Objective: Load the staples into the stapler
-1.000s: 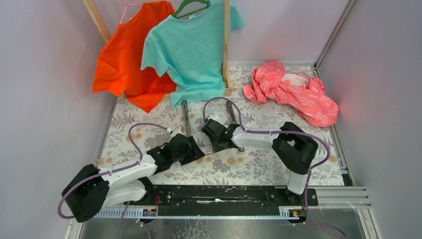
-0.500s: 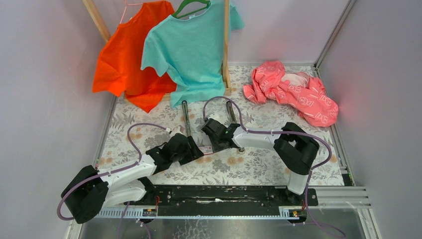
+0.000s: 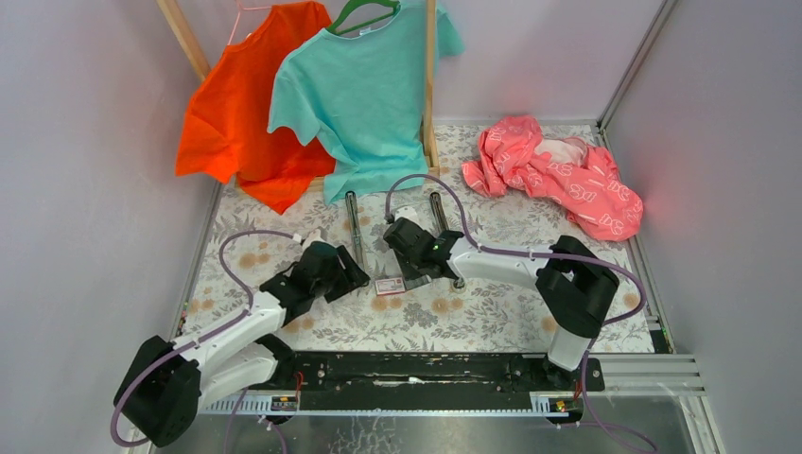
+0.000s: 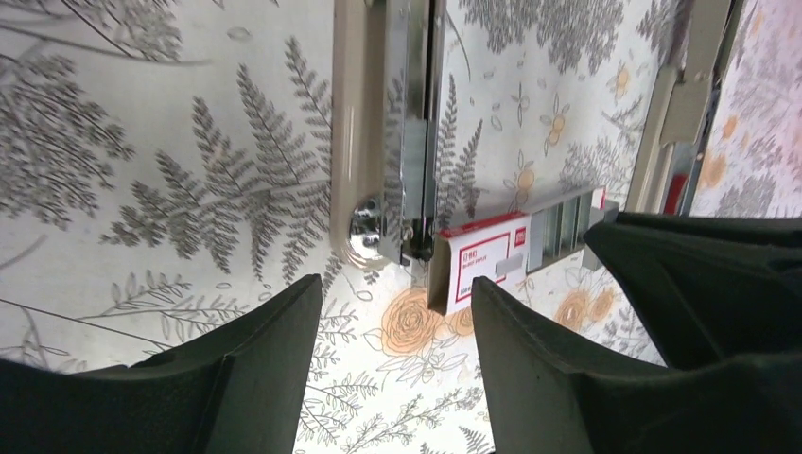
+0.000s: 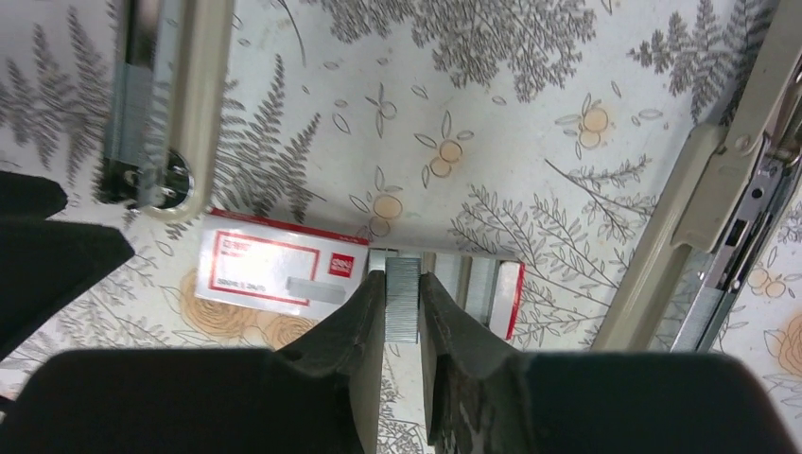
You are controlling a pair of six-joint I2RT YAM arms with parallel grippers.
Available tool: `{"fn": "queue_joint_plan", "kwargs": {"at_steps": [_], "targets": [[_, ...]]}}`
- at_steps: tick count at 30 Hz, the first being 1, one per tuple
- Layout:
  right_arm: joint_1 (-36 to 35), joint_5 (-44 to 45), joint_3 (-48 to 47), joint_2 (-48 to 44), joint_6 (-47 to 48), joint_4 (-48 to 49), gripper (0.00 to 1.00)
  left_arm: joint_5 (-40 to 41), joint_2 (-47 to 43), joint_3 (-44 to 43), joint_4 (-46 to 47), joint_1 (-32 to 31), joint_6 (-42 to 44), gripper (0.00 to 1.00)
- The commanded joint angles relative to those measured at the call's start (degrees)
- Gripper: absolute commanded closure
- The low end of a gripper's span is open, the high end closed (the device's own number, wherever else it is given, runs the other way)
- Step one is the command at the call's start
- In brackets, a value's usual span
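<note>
Right wrist view: the right gripper (image 5: pixel 402 303) hangs low over the staples box (image 5: pixel 284 271), its fingers pinching a grey staple strip (image 5: pixel 402 284) at the box's open end. Left of the box, the left gripper (image 4: pixel 397 288) sits low with fingers spread and nothing between them. One beige stapler (image 5: pixel 189 85) ends just beside the box's corner; another stapler (image 5: pixel 719 199) lies right of the box.

**Tally by kind**

One box (image 3: pixel 390 285) of staples (image 5: pixel 402 298). Beyond the box: two staplers, a left one (image 3: pixel 354 227) and a right one; two hanging shirts, an orange shirt (image 3: pixel 241 104) and a teal shirt (image 3: pixel 364 95); one heaped pink garment (image 3: pixel 558 175).
</note>
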State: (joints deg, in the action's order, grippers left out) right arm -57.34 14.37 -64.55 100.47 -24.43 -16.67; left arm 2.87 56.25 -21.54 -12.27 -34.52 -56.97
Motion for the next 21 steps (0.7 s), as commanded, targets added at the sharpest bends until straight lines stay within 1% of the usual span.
{"fn": "queue_joint_plan", "kwargs": {"at_steps": [1,5,9,13,17,21], "targets": [[-0.5,1.6,-4.1,-1.7,-0.3,2.9,0.76,-0.8,-1.5,-2.1,-0.8,4.0,3.7,0.34],[-0.6,0.7,-5.7,-0.4,-1.0,4.5,0.76,-2.6,-1.3,-1.0,0.3,7.5,4.5,0.33],[-0.5,1.8,-6.3,0.1,-1.5,5.4,0.76,-6.9,-0.1,0.1,3.5,10.7,4.3,0.33],[-0.5,4.2,-4.0,-1.1,-2.1,6.7,0.76,-8.6,3.1,-2.2,5.6,11.0,4.8,0.35],[-0.5,6.1,-1.5,-2.8,-2.4,6.9,0.76,-7.2,6.9,-5.1,5.2,11.0,6.1,0.39],[-0.5,7.1,0.4,-4.2,-2.4,7.6,0.75,-5.9,10.2,-6.9,4.8,11.0,6.8,0.39]]}}
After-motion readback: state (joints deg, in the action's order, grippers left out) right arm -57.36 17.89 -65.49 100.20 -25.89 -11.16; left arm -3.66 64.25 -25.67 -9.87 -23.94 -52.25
